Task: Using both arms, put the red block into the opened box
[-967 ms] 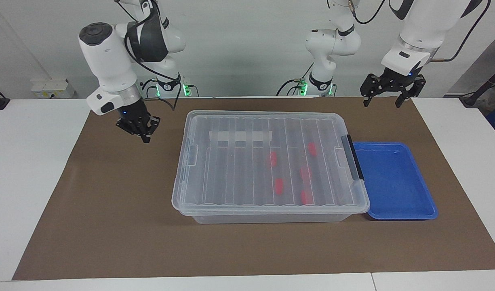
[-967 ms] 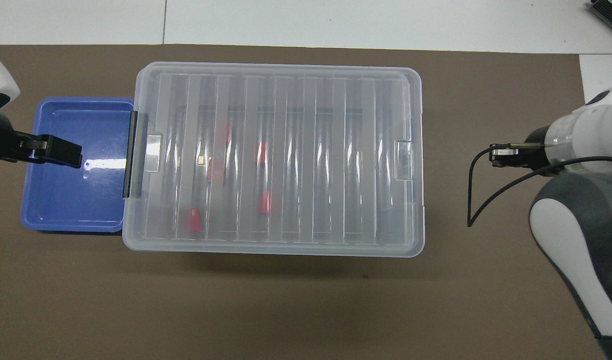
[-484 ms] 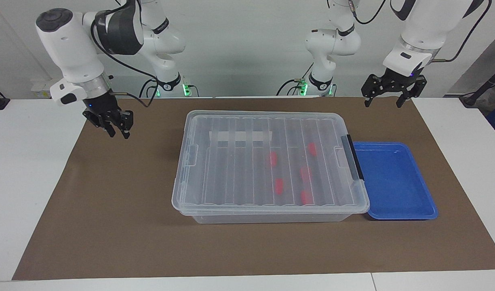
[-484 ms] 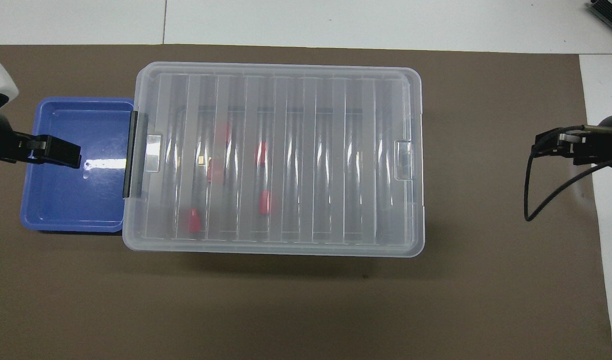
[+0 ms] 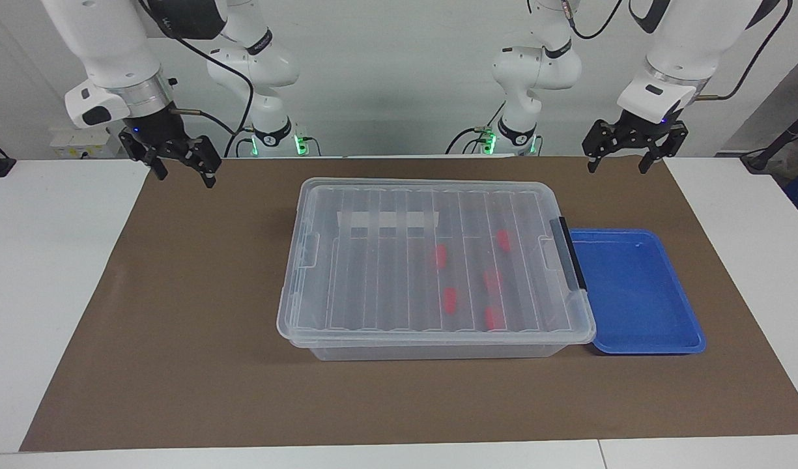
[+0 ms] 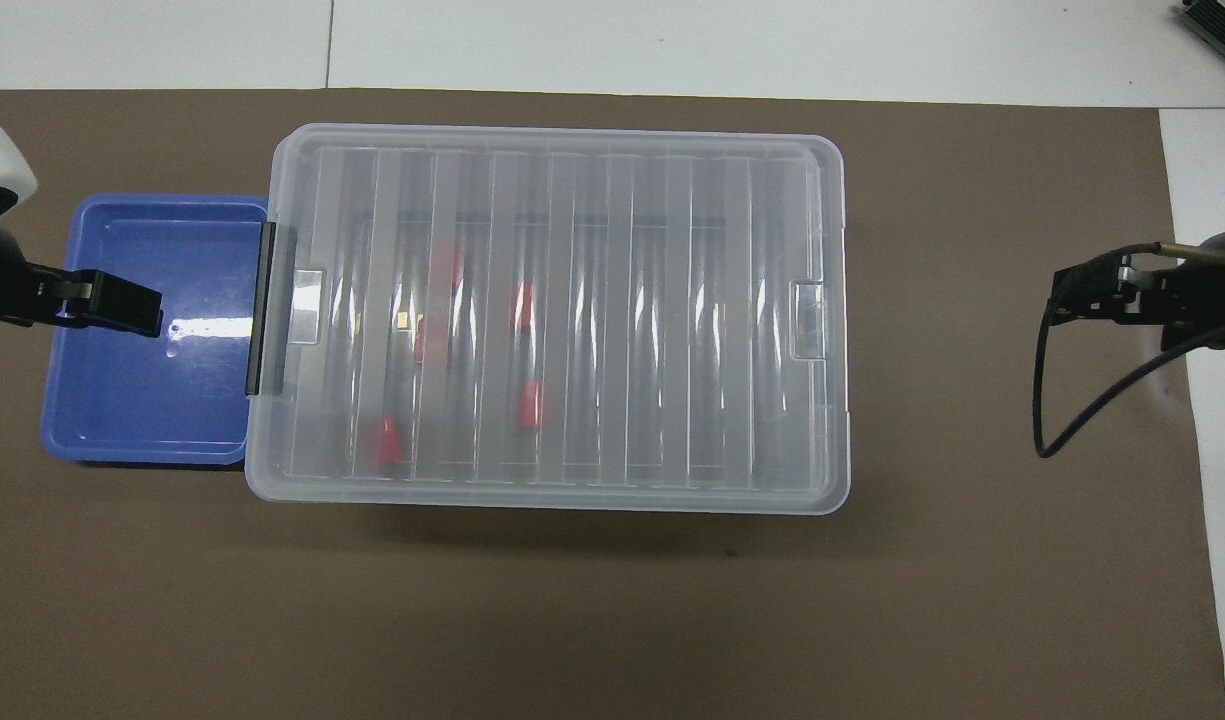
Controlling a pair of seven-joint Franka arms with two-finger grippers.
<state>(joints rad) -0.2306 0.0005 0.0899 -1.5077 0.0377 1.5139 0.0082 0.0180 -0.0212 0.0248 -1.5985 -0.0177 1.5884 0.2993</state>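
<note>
Moved: the right gripper [image 5: 182, 170] has risen and swung away from the box [image 5: 431, 260] toward the right arm's end of the desk [image 5: 177, 312], and its fingers, pinched together a second ago, now stand wide and empty; the left gripper [image 5: 633, 156] has not shifted.
Box: lid on, flat across the rim, black handle [image 5: 567, 253] at the end touching the blue tray [image 5: 640, 293].
Blocks: five red blocks [image 5: 449, 299] lie inside the box under the clear lid, in the half toward the left arm's end.
Step in hand: by my reading the placing is done and the right arm is retreating; doing it well means lifting clear and keeping high enough not to clip the lid.
Left gripper: fingers wide, empty, hanging high over the blue tray.
Right gripper: high over the mat's side at the right arm's end, about midway along.
Blocks vs fingers: well apart from both pairs of fingers, shut off by the lid; neither gripper touches box or block.
</note>
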